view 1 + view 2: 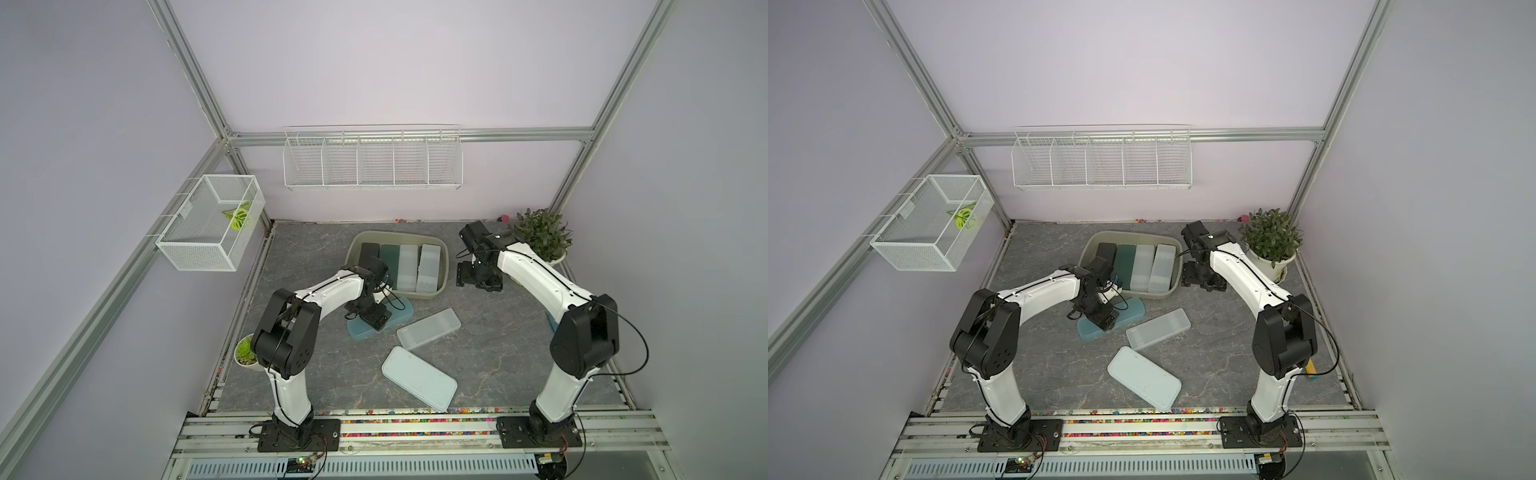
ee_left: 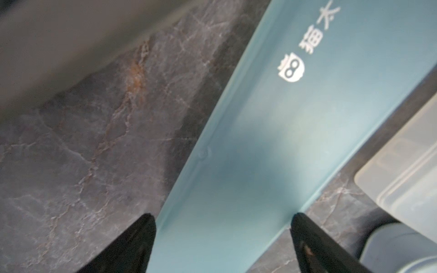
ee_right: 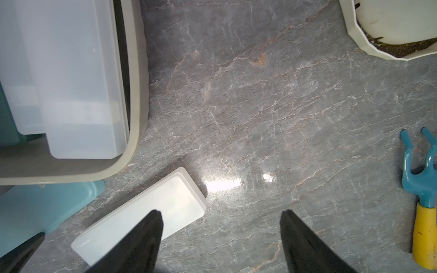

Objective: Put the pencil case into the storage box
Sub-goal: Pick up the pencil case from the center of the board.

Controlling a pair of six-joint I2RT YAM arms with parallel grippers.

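Blue case [image 1: 401, 311]: lies flat on the counter [image 1: 498, 353], just in front of the box's near wall, and is not yet in the box.
Left fingers [image 2: 132, 243]: apart, one on each long side of the blue case, tips low by its edges. I cannot tell whether they touch it.
Grip risk: the lid looks smooth and the case is wide for this spread. The fingers seem to sit toward one end, so on lifting the long free end may droop or twist out.
Box [image 1: 395, 233]: already holds four cases on edge in a row, one black, one dark green and two frosted. Little bare floor shows.
Rim risk: the case starts very near the box wall. A low carry could catch its end on the flared rim and shove the box.
Placing risk: with so little room, the case may land on top of the row, tilt, or hang over the rim.
Frosted case [image 1: 429, 334]: lies on the counter just beside the blue case. A finger closing or sliding could nudge it.
Right fingers [image 3: 142, 236]: apart over bare counter beside the box's right wall, holding nothing. Close enough that both arms could crowd over the box.
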